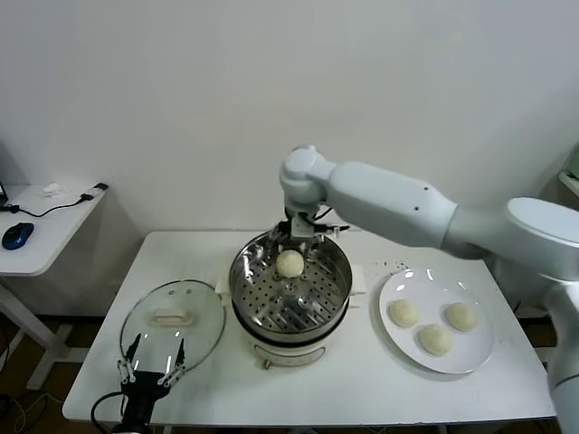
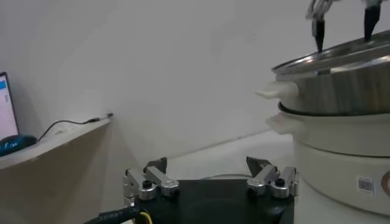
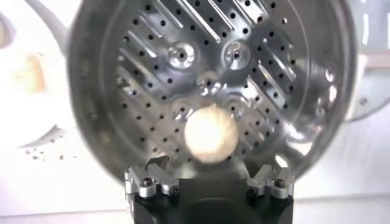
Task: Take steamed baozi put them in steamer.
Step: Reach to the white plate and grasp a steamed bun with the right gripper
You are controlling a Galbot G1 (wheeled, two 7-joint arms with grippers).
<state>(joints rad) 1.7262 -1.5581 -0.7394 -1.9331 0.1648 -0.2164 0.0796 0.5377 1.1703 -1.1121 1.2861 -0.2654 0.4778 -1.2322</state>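
One bun [image 1: 289, 263] sits on the holed tray inside the steamer [image 1: 249, 298], the right pincer [image 1: 301, 237] spread wide just above it, three more buns [image 1: 433, 339] on the plate [image 1: 475, 354], the left pincer [image 1: 150, 371] spread by the tabletop's [image 1: 362, 389] near edge.

The place looked like a robot test lab staged as a kitchen corner: a plain white bench [image 1: 362, 398] stood against a bare white wall [image 1: 271, 90], carrying only a steamer [image 1: 289, 294], a glass lid [image 1: 172, 321] and a plate [image 1: 439, 362], while a side desk [image 1: 41, 240] held a computer mouse [image 1: 16, 235] and cables [image 1: 54, 210].
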